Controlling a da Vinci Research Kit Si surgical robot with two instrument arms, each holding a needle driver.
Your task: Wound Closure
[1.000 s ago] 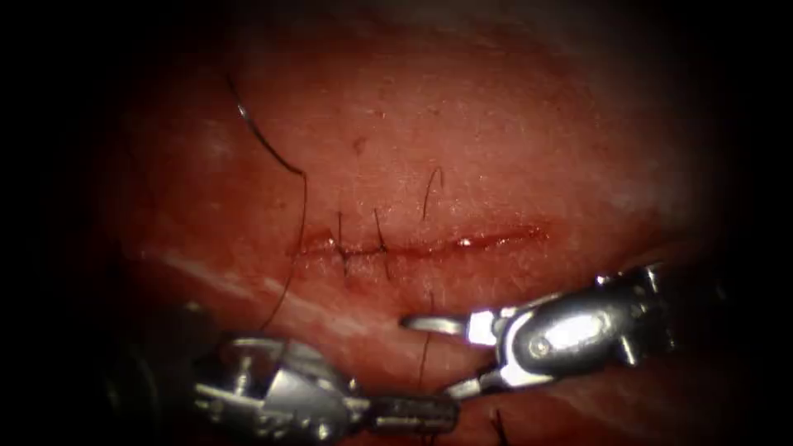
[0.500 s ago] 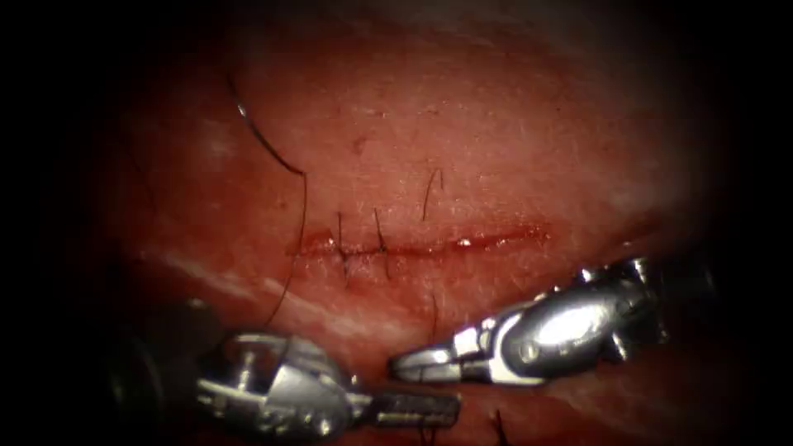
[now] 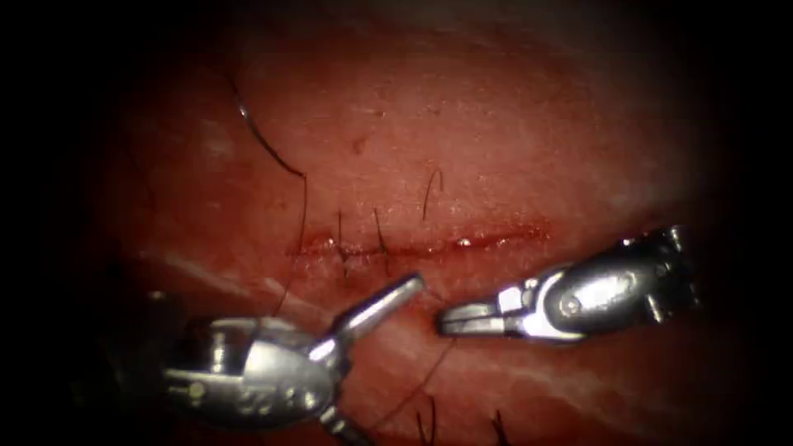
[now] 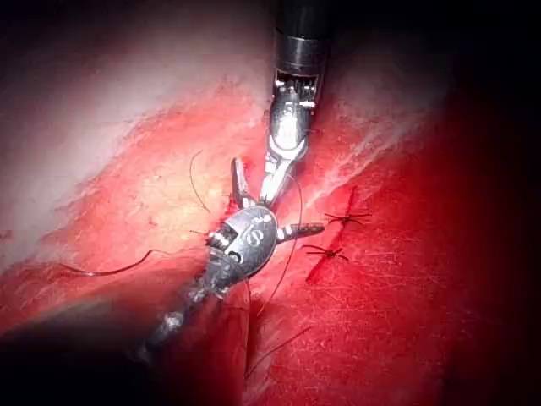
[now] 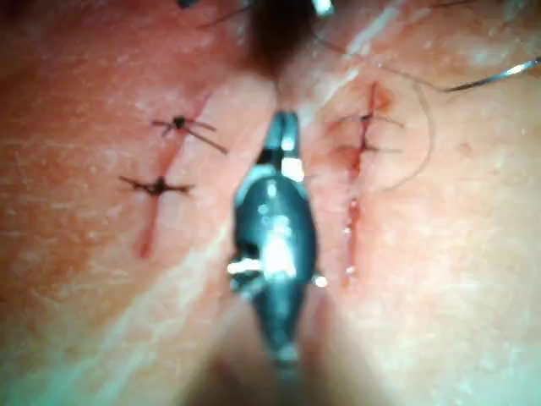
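Note:
The tissue's cut [image 3: 462, 242] runs across the endoscope view, with two stitches [image 3: 360, 245] near its left end. My right tool [image 3: 446, 322] sits just below the cut, its jaws shut on the dark thread [image 3: 413, 388], which trails down and left from them. My left tool [image 3: 390, 362] is lower left with its jaws spread wide and nothing between them; one jaw reaches up toward the cut. The curved needle [image 3: 244, 113] lies free on the tissue beyond the cut's left end. The right wrist view has the shut right tool [image 5: 283, 128] beside the cut [image 5: 350, 222].
A short cut thread end [image 3: 431, 190] stands above the cut. A second, stitched cut [image 5: 161, 184] lies nearby, and its thread ends [image 3: 499, 426] poke up at the endoscope view's lower edge. Red fluid [image 3: 496, 239] glistens along the cut.
The right jaws shut on the thread and rose toward the cut. The left jaws, shut on the thread before, opened and let it go, and the left tool shifted left.

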